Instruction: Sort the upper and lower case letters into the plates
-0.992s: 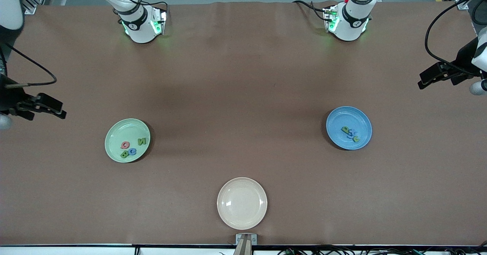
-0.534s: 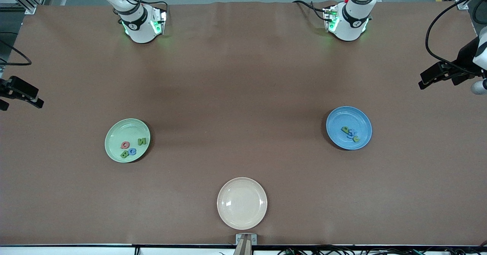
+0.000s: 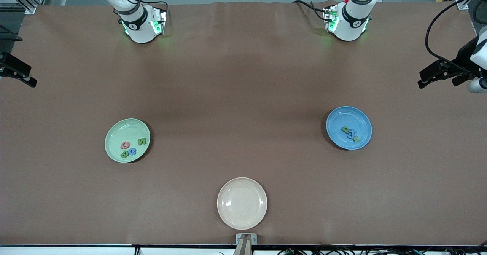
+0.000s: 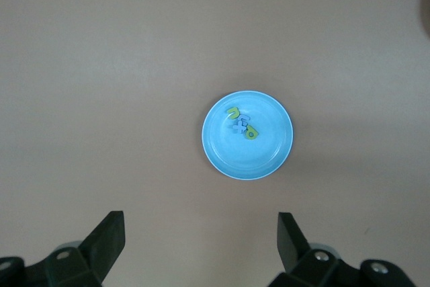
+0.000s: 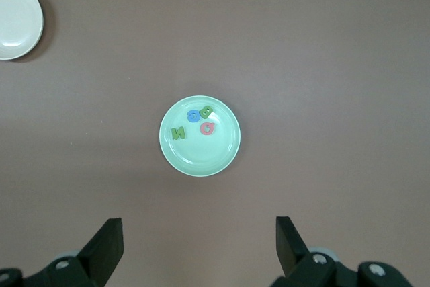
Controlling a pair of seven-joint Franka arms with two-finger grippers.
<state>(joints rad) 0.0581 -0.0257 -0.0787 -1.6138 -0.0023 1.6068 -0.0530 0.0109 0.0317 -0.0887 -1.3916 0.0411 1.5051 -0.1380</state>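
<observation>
The pale green plate (image 3: pixel 121 130) holds the pink Q (image 3: pixel 124 145), green B (image 3: pixel 124 154), blue C (image 3: pixel 132 151) and green N (image 3: pixel 142 141). The bright blue plate (image 3: pixel 341 116) holds the small letters in a clump: green p (image 3: pixel 345 129), a blue one (image 3: pixel 352 132), a green u-like one (image 3: pixel 355 138). My right gripper (image 3: pixel 23 74) is open and empty, up over the table's edge at the right arm's end, looking down on the green plate (image 5: pixel 201 158). My left gripper (image 3: pixel 424 79) is open and empty, up over the left arm's end, above the blue plate (image 4: pixel 252 160).
A cream-white plate (image 3: pixel 242 203) lies near the front edge in the middle, with nothing on it; it also shows in the right wrist view (image 5: pixel 17 18). The arm bases stand along the table's edge nearest the robots.
My right gripper has pulled away from the green plate toward the table's edge at the right arm's end. The left gripper has barely moved. The letters and plates are still.
</observation>
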